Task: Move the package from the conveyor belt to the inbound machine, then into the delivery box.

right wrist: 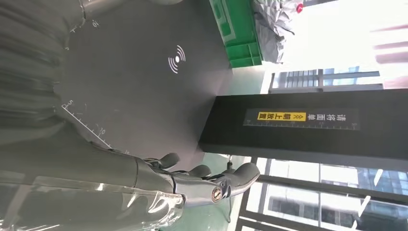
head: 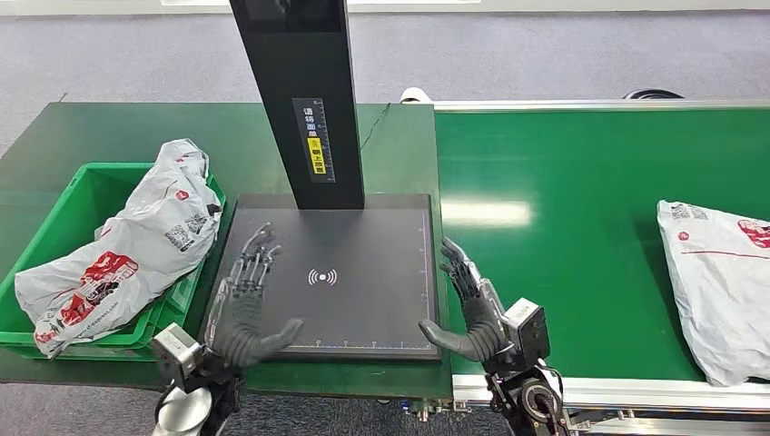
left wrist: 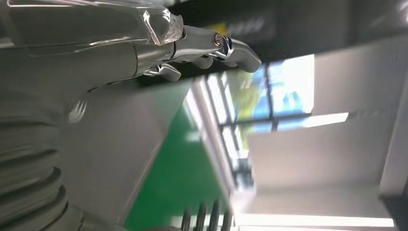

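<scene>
In the head view, the black inbound machine [head: 363, 272] stands in the middle, with a flat scanning plate and a tall black post [head: 304, 100] that carries a yellow label. Nothing lies on the plate. The left hand [head: 250, 304] is over the left part of the plate, fingers spread, holding nothing. The right hand [head: 468, 304] is at the right edge of the plate, also spread and holding nothing. To the right is the green conveyor belt [head: 563, 236], and a white package [head: 722, 282] lies on it, well apart from the right hand; the picture edge cuts it off. To the left stands the green delivery box [head: 68, 227], and in it lies another white package [head: 127, 241] with red print, which sticks out over the front and back rims.

In the left wrist view, the left hand [left wrist: 144, 53] is seen close, with its fingers stretched and free. Behind it, a green surface [left wrist: 178, 183] and bright windows are blurred and hard to make out.

In the right wrist view, the right hand [right wrist: 192, 187] is stretched beside the dark plate [right wrist: 139, 77], which shows a white wave sign and a ruler scale. The post [right wrist: 308, 125] with the yellow label is clear. Further away is a corner of the delivery box [right wrist: 235, 33] with part of a grey-white package [right wrist: 272, 21] in it, partly cut off.
</scene>
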You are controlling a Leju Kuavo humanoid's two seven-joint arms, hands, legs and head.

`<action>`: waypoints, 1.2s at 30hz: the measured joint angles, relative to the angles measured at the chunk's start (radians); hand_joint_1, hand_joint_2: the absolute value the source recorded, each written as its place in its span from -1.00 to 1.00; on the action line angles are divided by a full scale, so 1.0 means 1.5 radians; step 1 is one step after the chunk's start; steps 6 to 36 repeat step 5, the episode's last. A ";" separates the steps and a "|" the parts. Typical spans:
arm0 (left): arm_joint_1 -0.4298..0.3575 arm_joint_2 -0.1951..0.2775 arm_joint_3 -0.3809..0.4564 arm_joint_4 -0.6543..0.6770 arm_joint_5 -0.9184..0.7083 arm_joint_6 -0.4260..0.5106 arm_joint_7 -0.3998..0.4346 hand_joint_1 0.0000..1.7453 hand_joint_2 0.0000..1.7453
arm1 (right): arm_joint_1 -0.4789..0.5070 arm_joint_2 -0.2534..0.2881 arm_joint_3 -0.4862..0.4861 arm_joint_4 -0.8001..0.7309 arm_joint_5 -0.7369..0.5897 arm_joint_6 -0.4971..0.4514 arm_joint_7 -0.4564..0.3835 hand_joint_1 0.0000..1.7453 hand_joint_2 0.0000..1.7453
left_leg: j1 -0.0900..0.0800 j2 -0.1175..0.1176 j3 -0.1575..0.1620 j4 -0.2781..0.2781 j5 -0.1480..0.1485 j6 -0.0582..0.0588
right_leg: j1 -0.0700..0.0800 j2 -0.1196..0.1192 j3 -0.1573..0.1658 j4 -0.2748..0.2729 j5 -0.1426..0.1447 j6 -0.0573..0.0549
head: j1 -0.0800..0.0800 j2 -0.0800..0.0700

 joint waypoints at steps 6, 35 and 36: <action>-0.003 0.008 -0.023 0.075 0.065 -0.132 0.059 -1.00 1.00 | -0.001 0.000 0.000 0.016 0.011 -0.015 -0.005 -1.00 1.00 | 0.000 0.000 0.000 0.000 0.000 0.000 | 0.000 0.000 0.000 0.000 0.000 0.000 | 0.000 0.000; -0.003 0.008 -0.023 0.075 0.065 -0.132 0.059 -1.00 1.00 | -0.001 0.000 0.000 0.016 0.011 -0.015 -0.005 -1.00 1.00 | 0.000 0.000 0.000 0.000 0.000 0.000 | 0.000 0.000 0.000 0.000 0.000 0.000 | 0.000 0.000; -0.003 0.008 -0.023 0.075 0.065 -0.132 0.059 -1.00 1.00 | -0.001 0.000 0.000 0.016 0.011 -0.015 -0.005 -1.00 1.00 | 0.000 0.000 0.000 0.000 0.000 0.000 | 0.000 0.000 0.000 0.000 0.000 0.000 | 0.000 0.000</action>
